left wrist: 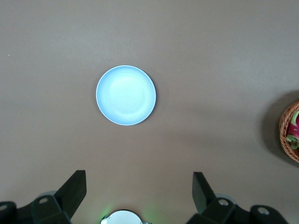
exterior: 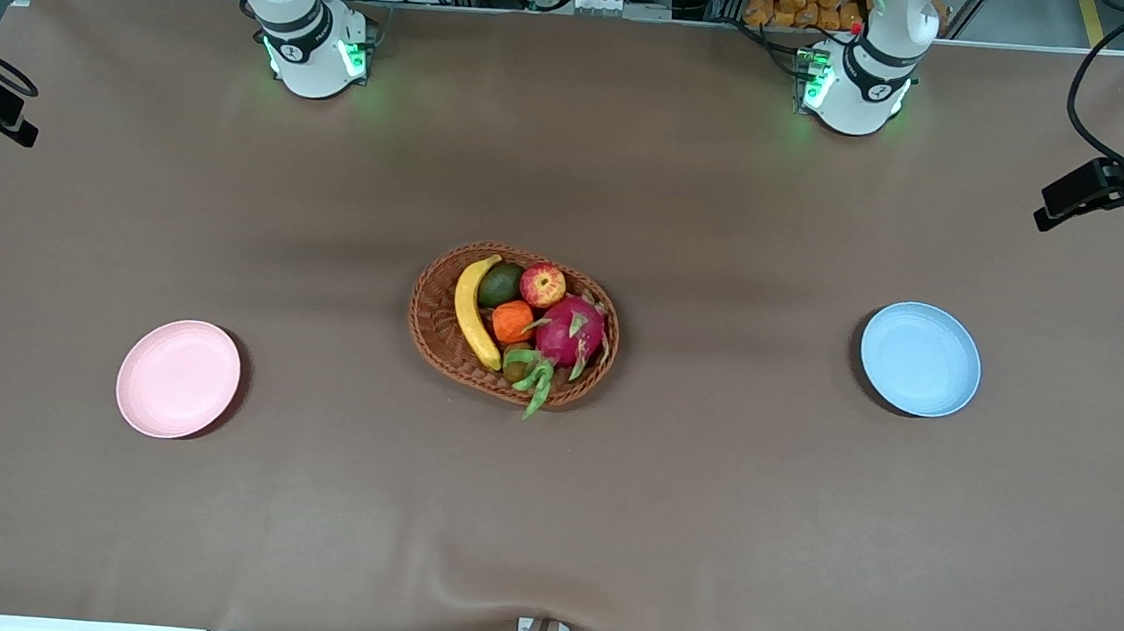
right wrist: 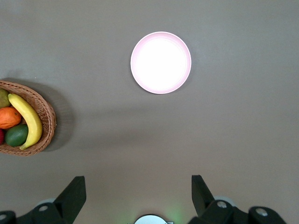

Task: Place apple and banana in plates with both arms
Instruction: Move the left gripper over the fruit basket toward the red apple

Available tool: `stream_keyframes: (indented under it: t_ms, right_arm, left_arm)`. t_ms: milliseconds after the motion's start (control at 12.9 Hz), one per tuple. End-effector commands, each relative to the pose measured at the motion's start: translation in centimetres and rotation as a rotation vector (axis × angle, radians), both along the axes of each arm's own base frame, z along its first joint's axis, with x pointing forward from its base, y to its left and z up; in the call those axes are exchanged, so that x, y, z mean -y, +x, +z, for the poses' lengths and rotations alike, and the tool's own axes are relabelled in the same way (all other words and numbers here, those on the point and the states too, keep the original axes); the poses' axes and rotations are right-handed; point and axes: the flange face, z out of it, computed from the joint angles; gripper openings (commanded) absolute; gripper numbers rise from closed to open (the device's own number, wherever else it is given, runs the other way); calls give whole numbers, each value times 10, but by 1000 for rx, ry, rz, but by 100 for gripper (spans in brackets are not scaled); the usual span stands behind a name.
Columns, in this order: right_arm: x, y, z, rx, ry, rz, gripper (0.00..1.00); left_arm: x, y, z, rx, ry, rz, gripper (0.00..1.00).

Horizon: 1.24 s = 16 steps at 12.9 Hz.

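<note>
The red apple [exterior: 542, 285] and the yellow banana [exterior: 473, 309] lie in the brown wicker basket [exterior: 436, 321] at the table's middle. The banana also shows in the right wrist view [right wrist: 27, 120]. The pale pink plate [exterior: 178, 378] lies empty toward the right arm's end and shows in the right wrist view [right wrist: 160, 62]. The pale blue plate [exterior: 920, 359] lies empty toward the left arm's end and shows in the left wrist view [left wrist: 125, 95]. My left gripper [left wrist: 139, 179] is open and empty, high over the table near its own base. My right gripper [right wrist: 138, 183] is open and empty, likewise high near its base. Both grippers show in the front view.
The basket also holds a pink dragon fruit [exterior: 571, 332], an orange tangerine [exterior: 511, 321] and a green fruit [exterior: 500, 285]. The arm bases [exterior: 314, 50] stand along the table's edge farthest from the front camera. Dark grippers stick in at both ends.
</note>
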Motion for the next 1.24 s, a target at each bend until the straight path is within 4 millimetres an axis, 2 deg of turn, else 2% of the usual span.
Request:
stream_keyframes:
  t_ms: [0, 155, 309, 464, 695, 850, 1004, 1159]
  right_arm:
    - [-2, 2, 4, 0, 7, -12, 100]
    - [-2, 2, 4, 0, 7, -12, 100]
    - [-2, 2, 4, 0, 7, -12, 100]
    - [-2, 2, 4, 0, 7, -12, 100]
    - [-2, 3, 3, -2, 7, -12, 100]
    - [-2, 3, 3, -2, 7, -12, 100]
    - [-2, 3, 3, -2, 7, -10, 100]
    - [-2, 3, 3, -2, 7, -10, 100]
  left_arm:
    - [3, -9, 9, -13, 13, -10, 100]
    - [5, -4, 12, -11, 12, -11, 100]
    - [16, 7, -6, -46, -2, -21, 100]
    - [60, 23, -42, -100, -35, 10, 100]
    - [144, 44, -91, -93, -39, 134, 100]
    - [206, 45, -130, -111, -23, 212, 100]
    - [271, 34, -166, -126, -1, 307, 100]
    - [297, 31, -184, -122, -6, 350, 100]
